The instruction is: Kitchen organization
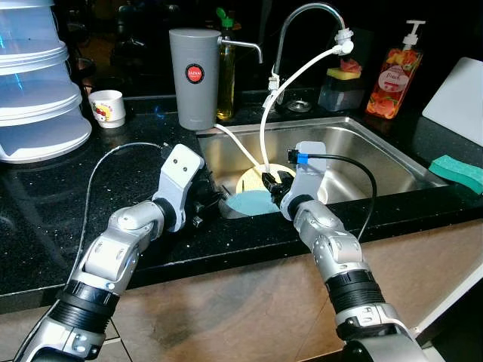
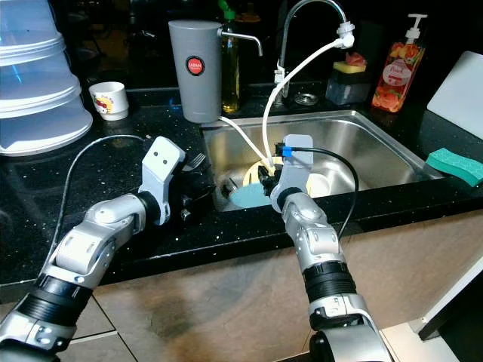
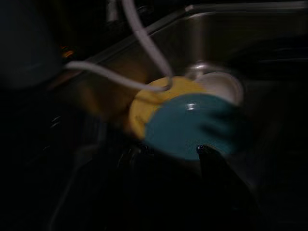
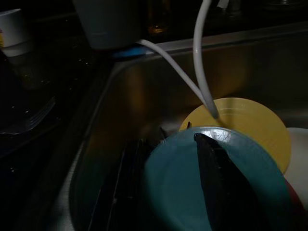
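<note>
The steel sink (image 1: 392, 162) is set into the black bench (image 1: 45, 219) near its front edge. A teal plate (image 1: 253, 202) lies in the sink's front left corner, overlapping a yellow plate (image 1: 253, 179) behind it; a white dish (image 4: 301, 149) lies just beside the yellow plate.

The right claw (image 1: 273, 187) reaches over the sink's front rim, directly above the teal plate. In the right wrist view one black finger (image 4: 216, 183) lies across the plate's face; whether the claw is clenched or released cannot be told. The left claw (image 1: 213, 202) moves low over the bench at the sink's left rim, just beside the teal plate. Its wrist view is dark and blurred, and its finger state cannot be told.

Two white hoses (image 1: 264, 113), one from the faucet (image 1: 302, 23) and one from the grey canister, drop to the yellow plate, narrowing the room above it. The sink's right half is open.

The right eye view shows a fork (image 2: 195, 160) on the bench beside the left claw. A grey canister (image 1: 194, 75) stands at the sink's back left corner; a green sponge (image 1: 459, 172) lies on the bench right of the sink.
</note>
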Robot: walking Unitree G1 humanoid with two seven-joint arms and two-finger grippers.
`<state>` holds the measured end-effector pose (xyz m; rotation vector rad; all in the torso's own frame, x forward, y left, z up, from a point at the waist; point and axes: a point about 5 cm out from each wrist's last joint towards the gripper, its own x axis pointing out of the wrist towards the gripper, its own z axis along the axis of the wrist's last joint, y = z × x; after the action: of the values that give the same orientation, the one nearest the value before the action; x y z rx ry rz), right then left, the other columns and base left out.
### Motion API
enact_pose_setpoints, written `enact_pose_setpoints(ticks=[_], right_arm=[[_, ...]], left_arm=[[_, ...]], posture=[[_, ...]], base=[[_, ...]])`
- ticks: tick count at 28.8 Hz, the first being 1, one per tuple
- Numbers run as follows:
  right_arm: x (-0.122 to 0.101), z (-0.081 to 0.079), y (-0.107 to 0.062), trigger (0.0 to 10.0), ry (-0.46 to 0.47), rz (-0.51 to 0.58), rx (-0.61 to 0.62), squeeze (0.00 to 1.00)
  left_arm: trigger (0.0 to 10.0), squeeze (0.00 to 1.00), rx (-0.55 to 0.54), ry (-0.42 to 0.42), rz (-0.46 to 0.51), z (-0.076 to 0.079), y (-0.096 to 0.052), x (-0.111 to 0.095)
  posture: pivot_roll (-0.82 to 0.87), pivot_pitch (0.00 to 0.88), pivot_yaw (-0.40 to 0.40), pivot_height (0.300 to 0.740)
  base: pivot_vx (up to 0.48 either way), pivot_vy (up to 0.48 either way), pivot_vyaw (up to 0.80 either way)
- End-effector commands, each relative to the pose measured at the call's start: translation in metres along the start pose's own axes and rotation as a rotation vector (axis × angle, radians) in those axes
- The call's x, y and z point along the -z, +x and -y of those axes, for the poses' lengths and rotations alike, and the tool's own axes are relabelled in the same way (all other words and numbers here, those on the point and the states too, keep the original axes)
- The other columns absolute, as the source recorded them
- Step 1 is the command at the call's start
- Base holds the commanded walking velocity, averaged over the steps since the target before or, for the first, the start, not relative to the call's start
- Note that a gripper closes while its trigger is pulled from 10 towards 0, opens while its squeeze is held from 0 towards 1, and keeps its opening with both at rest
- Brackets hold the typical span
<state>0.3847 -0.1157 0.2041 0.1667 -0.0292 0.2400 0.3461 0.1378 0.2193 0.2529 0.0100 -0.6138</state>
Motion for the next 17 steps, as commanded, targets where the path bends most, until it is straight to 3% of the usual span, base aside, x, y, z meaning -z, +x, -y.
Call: enact_pose_setpoints(ticks=[1,3,4,5,6,7,11,13,17], right_arm=[[-0.004,-0.001,0.002,10.0,0.005,0.020,0.002,0.00],[-0.006,-0.001,0.002,10.0,0.007,0.027,0.003,0.00],[-0.008,-0.002,0.002,10.0,0.012,0.038,0.000,0.00],[-0.010,-0.003,0.002,10.0,0.018,0.049,-0.012,0.00],[-0.010,-0.003,0.002,10.0,0.018,0.049,-0.012,0.00],[-0.011,-0.005,0.002,10.0,0.022,0.056,-0.020,0.00],[-0.020,-0.025,0.001,10.0,0.065,0.091,-0.160,0.00],[-0.022,-0.040,0.000,10.0,0.091,0.079,-0.265,0.00],[-0.019,-0.053,-0.003,10.0,0.079,0.046,-0.364,0.00]], left_arm=[[10.0,0.00,-0.066,-0.003,-0.022,-0.013,-0.003,-0.001],[10.0,0.00,-0.121,-0.002,-0.025,-0.021,-0.005,-0.001],[10.0,0.00,-0.222,-0.013,-0.015,-0.036,-0.009,-0.003],[10.0,0.72,-0.302,-0.051,0.002,-0.051,-0.015,-0.005],[10.0,0.72,-0.302,-0.051,0.002,-0.051,-0.015,-0.005],[10.0,1.00,-0.350,-0.080,0.015,-0.060,-0.019,-0.006],[10.0,1.00,-0.339,-0.092,0.055,-0.077,-0.031,-0.008],[10.0,1.00,-0.296,-0.088,0.069,-0.079,-0.032,-0.005],[10.0,1.00,-0.233,-0.108,0.087,-0.077,-0.030,-0.003]], posture=[[0.05,0.030,-0.008,0.740],[0.05,0.030,-0.007,0.740],[0.05,0.031,-0.007,0.740],[0.05,0.030,-0.006,0.740],[0.05,0.030,-0.006,0.740],[0.05,0.030,-0.006,0.740],[0.05,0.029,-0.009,0.740],[0.05,0.027,-0.010,0.740],[0.05,0.027,-0.010,0.740]], base=[[0.000,0.000,0.00],[0.000,0.000,0.00],[0.000,0.000,0.00],[0.000,0.000,0.00],[0.000,0.000,0.00],[0.000,0.000,0.00],[0.000,0.000,0.00],[0.000,0.000,0.00],[0.000,0.000,0.00]])
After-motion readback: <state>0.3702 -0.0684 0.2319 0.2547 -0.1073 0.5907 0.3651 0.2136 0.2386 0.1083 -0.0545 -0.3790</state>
